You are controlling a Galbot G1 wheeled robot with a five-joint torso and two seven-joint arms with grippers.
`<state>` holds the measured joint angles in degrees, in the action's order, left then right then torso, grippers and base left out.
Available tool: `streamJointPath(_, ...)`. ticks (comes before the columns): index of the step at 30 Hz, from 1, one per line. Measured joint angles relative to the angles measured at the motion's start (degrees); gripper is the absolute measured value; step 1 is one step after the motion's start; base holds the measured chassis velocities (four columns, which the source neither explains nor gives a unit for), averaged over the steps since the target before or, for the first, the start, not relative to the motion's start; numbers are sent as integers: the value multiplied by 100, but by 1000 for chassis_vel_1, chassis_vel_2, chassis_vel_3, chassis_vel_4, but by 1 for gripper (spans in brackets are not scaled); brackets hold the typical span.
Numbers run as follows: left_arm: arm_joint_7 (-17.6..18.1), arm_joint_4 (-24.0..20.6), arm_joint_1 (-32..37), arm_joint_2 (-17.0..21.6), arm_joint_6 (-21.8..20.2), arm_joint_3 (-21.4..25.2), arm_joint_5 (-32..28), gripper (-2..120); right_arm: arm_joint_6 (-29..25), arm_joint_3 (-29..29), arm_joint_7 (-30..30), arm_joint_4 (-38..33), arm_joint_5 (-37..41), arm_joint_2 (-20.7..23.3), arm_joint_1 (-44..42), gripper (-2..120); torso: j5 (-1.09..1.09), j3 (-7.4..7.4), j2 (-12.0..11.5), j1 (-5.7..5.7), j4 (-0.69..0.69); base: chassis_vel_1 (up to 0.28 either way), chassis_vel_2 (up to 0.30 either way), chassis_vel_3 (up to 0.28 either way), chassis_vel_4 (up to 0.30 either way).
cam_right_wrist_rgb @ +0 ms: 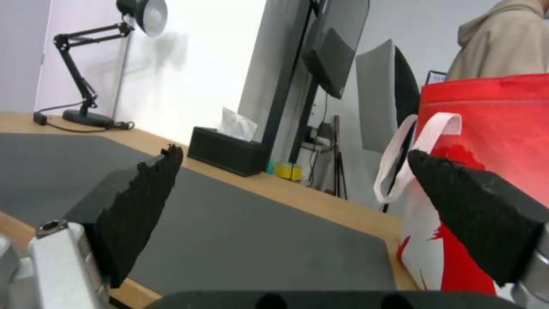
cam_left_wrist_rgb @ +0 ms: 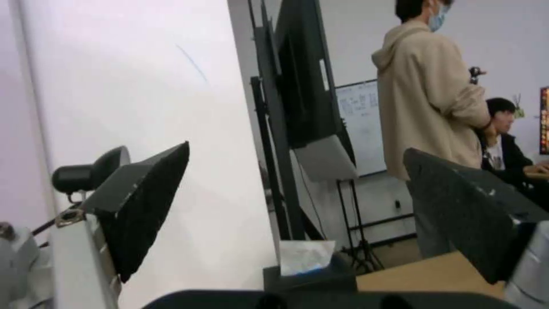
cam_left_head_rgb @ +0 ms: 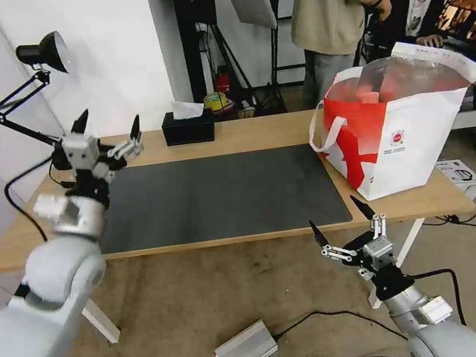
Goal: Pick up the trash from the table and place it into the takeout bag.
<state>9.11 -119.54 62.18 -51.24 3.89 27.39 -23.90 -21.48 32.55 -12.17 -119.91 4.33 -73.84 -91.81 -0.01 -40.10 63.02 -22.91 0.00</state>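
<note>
Head view. The table (cam_left_head_rgb: 244, 136) runs across the middle of the frame, light wood, with a dark grey mat (cam_left_head_rgb: 217, 196) covering most of its centre. At the right end stands the bag (cam_left_head_rgb: 400, 138), red and white, upright on the wood just beside the mat's right edge, its mouth open and its white strap (cam_left_head_rgb: 321, 131) hanging toward the mat. Through the silvery lining at the top, reddish shapes can be made out inside; whether these are the trash cannot be told from here. A black tissue box (cam_left_head_rgb: 188, 129) sits at the far edge, upper centre; a desk lamp (cam_left_head_rgb: 43, 52) stands at the upper left.

The left gripper (cam_left_head_rgb: 108, 129) is raised over the table's left end, at the left of the frame, fingers spread apart and holding nothing. The right gripper (cam_left_head_rgb: 342, 226) is at the lower right of the frame, in front of the table's near edge and below the bag, fingers likewise spread and empty.

Right wrist view. Both dark fingers (cam_right_wrist_rgb: 143, 206) stand wide apart, with the mat, the tissue box and the bag's red side beyond.
</note>
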Motion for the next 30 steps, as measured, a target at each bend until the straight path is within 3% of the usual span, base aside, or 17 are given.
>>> streamJointPath(3, -107, -43, 262, -227, 148, 159, 208, 99, 0, -1, 0, 0, 0, 0, 0, 100, 1, 0, 0, 0, 0, 0, 0, 0, 0)
streamJointPath(5, -280, -154, 841, -727, 491, 448, 730, 99, 0, 0, 0, 0, 0, 0, 0, 100, 1, 0, 0, 0, -1, 0, 0, 0, 0)
streamJointPath(9, -306, -273, 1300, -1149, 865, 652, 1266, 99, 0, -1, 0, 0, 0, 0, 0, 100, 2, 0, 1, 0, 0, 0, 0, 0, 0)
streamJointPath(11, -309, -457, 1745, -1608, 1162, 832, 1721, 99, 0, 0, 0, 0, 0, 0, 0, 100, 4, 0, 0, 0, 0, 0, 0, 0, 0)
streamJointPath(17, -326, -530, 2122, -2149, 1521, 899, 2116, 100, 0, -1, 0, 0, 0, 0, 0, 100, 2, 0, 1, 0, 1, 0, 0, 0, 0)
streamJointPath(19, -319, -530, 2281, -2497, 1741, 933, 2366, 100, 0, 0, 0, 0, 0, 0, 0, 100, 2, 0, 0, -1, 0, 0, 0, 0, 0)
streamJointPath(30, -427, -683, 2840, -3263, 2030, 1005, 2874, 100, 0, 0, 0, 0, 0, 0, 0, 100, 2, 0, 0, -1, -1, 0, 0, 0, 0)
